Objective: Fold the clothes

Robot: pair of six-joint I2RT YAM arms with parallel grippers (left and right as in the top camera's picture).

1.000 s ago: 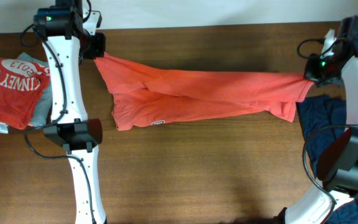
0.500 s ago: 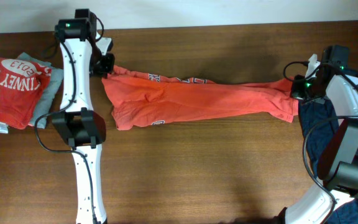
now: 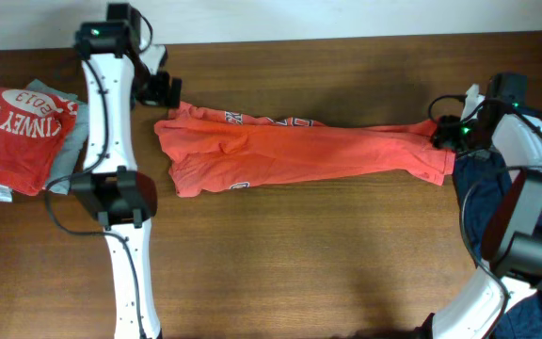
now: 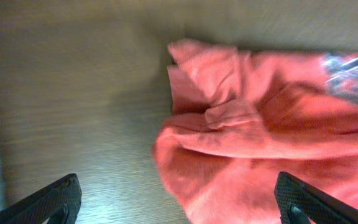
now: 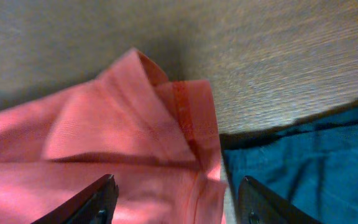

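Note:
An orange-red shirt [image 3: 299,151] lies stretched lengthwise across the wooden table [image 3: 299,264], folded into a long band. My left gripper [image 3: 166,93] hovers open just off its left end. In the left wrist view the left gripper [image 4: 179,208] has its jaws wide apart, with the crumpled shirt corner [image 4: 253,143] lying loose below and nothing gripped. My right gripper [image 3: 446,135] stands open over the shirt's right end. The right wrist view shows the right gripper [image 5: 176,205] with the folded hem [image 5: 129,143] lying free between its fingers.
A folded red printed shirt [image 3: 15,132] rests on a grey garment [image 3: 71,141] at the left edge. Dark blue clothing [image 3: 483,198] is heaped by the right arm, and the blue cloth [image 5: 303,162] touches the shirt's end. The table's back edge [image 3: 299,40] runs close behind.
Both grippers held the shirt stretched taut, lowered it onto the table, then opened and let its ends go. The left gripper has drawn back slightly from the shirt.

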